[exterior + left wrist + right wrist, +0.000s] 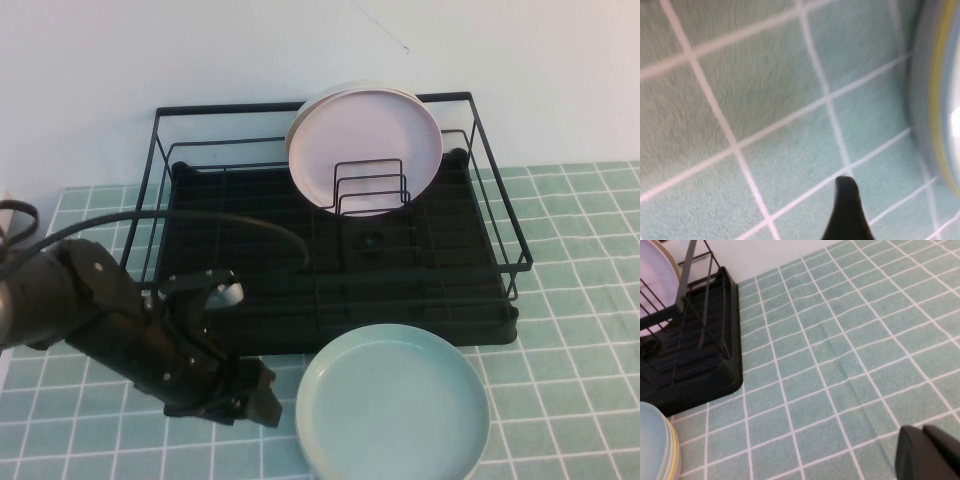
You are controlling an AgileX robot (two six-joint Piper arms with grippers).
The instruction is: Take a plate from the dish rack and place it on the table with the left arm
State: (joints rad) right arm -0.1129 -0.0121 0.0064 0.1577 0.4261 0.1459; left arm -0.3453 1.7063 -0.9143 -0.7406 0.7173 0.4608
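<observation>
Plate (392, 402) lies flat on the counter (570, 300), just in front of the dish rack (330, 260). Left pincer (262, 392) sits low at the plate's left edge, holding nothing; its fingers are wide apart. Pink plate (365, 148) stands upright in the rack's dividers. Right pincer (927, 452) hovers over bare tiles right of the rack; its opening, cannot tell.
</observation>
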